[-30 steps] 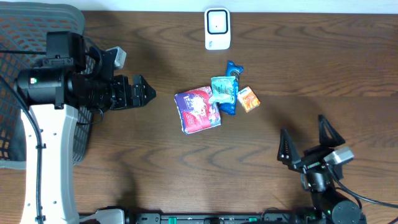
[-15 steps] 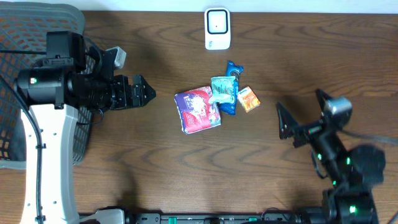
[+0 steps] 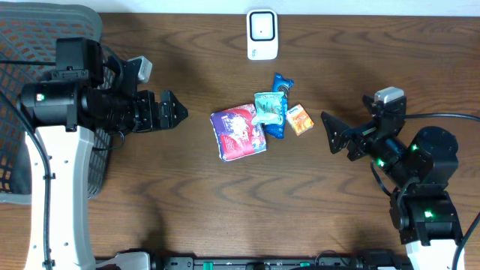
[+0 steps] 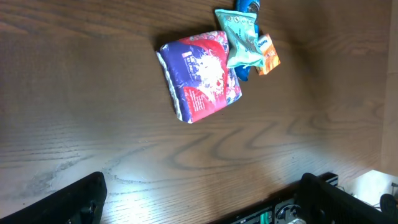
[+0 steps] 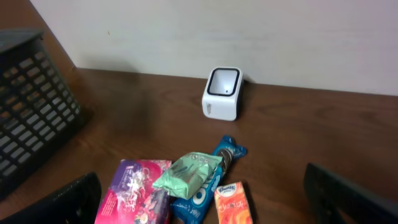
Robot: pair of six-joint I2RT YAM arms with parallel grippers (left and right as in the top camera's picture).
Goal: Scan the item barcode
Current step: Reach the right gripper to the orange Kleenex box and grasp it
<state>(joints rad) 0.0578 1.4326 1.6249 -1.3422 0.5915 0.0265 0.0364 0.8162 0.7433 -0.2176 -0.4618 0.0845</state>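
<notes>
A small pile of items lies mid-table: a purple-and-red packet (image 3: 238,132), a mint green packet (image 3: 269,109) resting on a blue Oreo pack (image 3: 281,84), and an orange tissue pack (image 3: 299,119). The white barcode scanner (image 3: 262,34) stands at the far edge behind them. My left gripper (image 3: 178,112) is open, left of the pile and pointing at it, with nothing between its fingers. On the other side, my right gripper (image 3: 331,135) is also open and empty, facing the pile. The right wrist view shows the scanner (image 5: 222,93) beyond the green packet (image 5: 189,174).
A dark mesh basket (image 3: 30,52) fills the far left corner, behind the left arm. The near table edge, with a black rail, shows at the bottom of the left wrist view. A pale wall rises behind the scanner.
The right arm has swung up from the front edge toward the middle, and its open gripper now faces the pile from the right. The left arm and the items have not moved.
</notes>
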